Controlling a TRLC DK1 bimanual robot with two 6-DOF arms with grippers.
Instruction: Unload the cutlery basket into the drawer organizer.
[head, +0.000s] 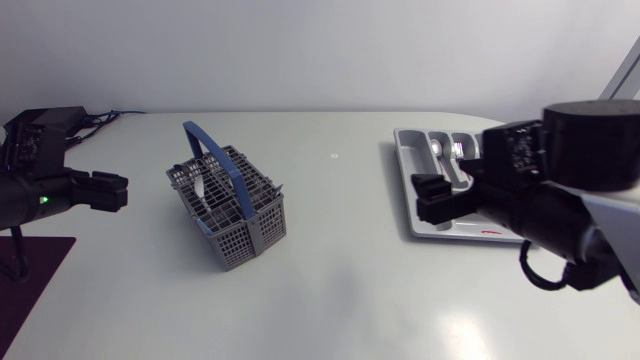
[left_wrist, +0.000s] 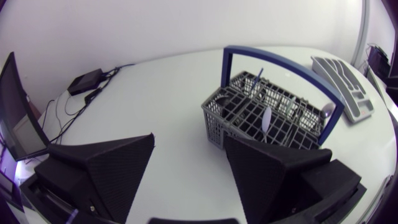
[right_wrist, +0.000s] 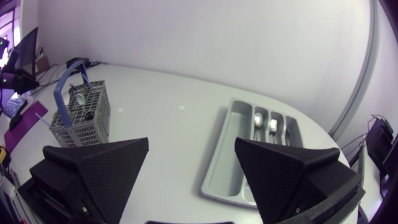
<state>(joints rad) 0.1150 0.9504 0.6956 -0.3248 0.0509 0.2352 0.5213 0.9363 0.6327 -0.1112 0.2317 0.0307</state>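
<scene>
A grey cutlery basket (head: 232, 212) with a blue handle (head: 215, 150) stands left of the table's middle, holding a white spoon (head: 200, 185) and other cutlery. The grey drawer organizer (head: 418, 150) lies at the right, with spoons (right_wrist: 258, 118) in its far compartments. My left gripper (head: 112, 190) hovers left of the basket, open and empty. In the left wrist view the basket (left_wrist: 267, 118) lies ahead of that gripper (left_wrist: 189, 162), toward one finger. My right gripper (head: 438, 200) hangs over the organizer's near part, open and empty. The right wrist view shows the organizer (right_wrist: 239, 155) ahead of the right gripper (right_wrist: 193, 162).
A dark purple mat (head: 35, 265) lies at the table's front left corner. Cables and a small black box (left_wrist: 87, 81) sit at the far left edge. Bare white tabletop stretches between basket and organizer.
</scene>
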